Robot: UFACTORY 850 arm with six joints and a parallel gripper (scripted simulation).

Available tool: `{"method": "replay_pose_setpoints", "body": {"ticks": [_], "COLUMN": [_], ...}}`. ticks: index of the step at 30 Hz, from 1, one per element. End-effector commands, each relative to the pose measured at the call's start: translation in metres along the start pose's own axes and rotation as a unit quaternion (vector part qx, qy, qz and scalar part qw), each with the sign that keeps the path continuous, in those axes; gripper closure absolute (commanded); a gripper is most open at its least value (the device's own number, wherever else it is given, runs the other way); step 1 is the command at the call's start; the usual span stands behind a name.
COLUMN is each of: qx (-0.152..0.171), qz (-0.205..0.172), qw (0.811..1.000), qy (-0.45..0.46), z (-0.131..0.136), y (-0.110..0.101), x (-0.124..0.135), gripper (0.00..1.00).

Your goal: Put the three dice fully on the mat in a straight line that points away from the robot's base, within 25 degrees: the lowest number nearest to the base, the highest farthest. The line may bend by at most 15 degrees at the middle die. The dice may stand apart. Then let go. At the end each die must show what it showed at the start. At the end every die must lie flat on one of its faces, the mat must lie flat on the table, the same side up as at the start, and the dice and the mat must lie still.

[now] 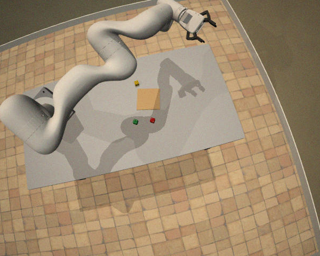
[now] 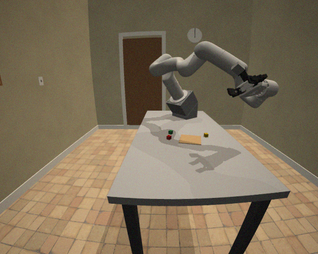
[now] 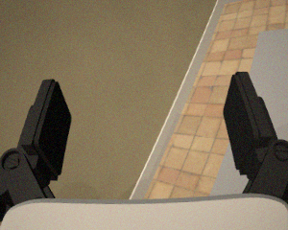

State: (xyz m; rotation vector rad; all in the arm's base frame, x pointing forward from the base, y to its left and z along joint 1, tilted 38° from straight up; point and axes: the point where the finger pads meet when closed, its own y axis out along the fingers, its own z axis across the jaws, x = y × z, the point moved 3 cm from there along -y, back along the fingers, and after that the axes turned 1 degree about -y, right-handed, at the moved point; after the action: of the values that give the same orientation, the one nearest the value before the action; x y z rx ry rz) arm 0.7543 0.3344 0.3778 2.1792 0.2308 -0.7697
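Note:
An orange square mat (image 1: 148, 99) (image 2: 190, 139) lies flat on the table. A yellow die (image 1: 136, 82) (image 2: 205, 135) lies on the bare table just off one side of the mat. A green die (image 1: 135, 121) (image 2: 170, 132) and a red die (image 1: 152, 120) (image 2: 168, 137) lie off the opposite side, apart from each other, the green one nearer to the base. The dice's numbers are too small to read surely. My gripper (image 1: 209, 34) (image 2: 246, 85) (image 3: 145, 94) is open and empty, high above and beyond the table's edge, far from the dice.
The grey table (image 1: 209, 118) (image 2: 153, 174) carries the robot's base (image 2: 184, 106) at its far end in the exterior view. The arm reaches high over one long side of the table. Its shadow falls across the green and red dice and part of the mat.

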Motion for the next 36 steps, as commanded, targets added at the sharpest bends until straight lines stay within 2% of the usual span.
{"method": "replay_pose_setpoints", "body": {"ticks": [1,6,11,13,17,20,21,25,32,34,36], "qx": [0.000,0.001,0.003,0.003,0.003,0.003,0.002,0.001,-0.004,-0.008,-0.008], "qz": [0.000,-0.008,-0.064,-0.073,-0.119,-0.122,-0.151,-0.183,-0.253,-0.281,-0.281], "qw": [1.000,1.000,0.993,0.991,0.978,0.977,0.965,0.950,0.908,0.889,0.889], "qy": [0.001,-0.011,-0.096,-0.109,-0.172,-0.176,-0.214,-0.254,-0.334,-0.362,-0.362], "z": [-0.001,0.000,0.009,0.011,0.025,0.026,0.036,0.049,0.083,0.099,0.099], "y": [0.000,0.005,0.039,0.044,0.068,0.070,0.083,0.097,0.123,0.131,0.131], "x": [-0.001,0.002,0.024,0.027,0.042,0.042,0.050,0.057,0.068,0.070,0.070], "gripper": [0.00,0.00,0.00,0.00,0.00,0.00,0.00,0.00,0.00,0.00,0.00]}}
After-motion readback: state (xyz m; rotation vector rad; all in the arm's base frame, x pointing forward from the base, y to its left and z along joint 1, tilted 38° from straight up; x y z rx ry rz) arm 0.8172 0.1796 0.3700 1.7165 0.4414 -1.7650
